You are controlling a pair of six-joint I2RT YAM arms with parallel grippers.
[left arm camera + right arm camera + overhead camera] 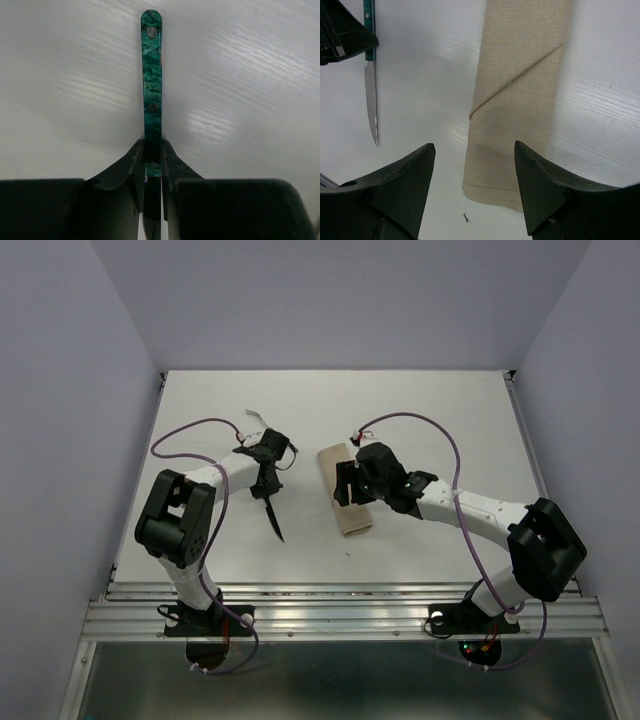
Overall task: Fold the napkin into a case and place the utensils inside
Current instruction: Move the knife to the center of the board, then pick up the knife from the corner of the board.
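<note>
2 arms fwd: left tool grips knife, right tool over case.

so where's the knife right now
Top view, left of centre: the knife is held in the left jaws, just left of the folded napkin.

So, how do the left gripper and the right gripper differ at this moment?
The left gripper is closed on the green-handled knife; the right gripper stands open and holds nothing. The left gripper is over bare table; the right gripper is above the folded napkin. Both are black, with two fingers.
</note>
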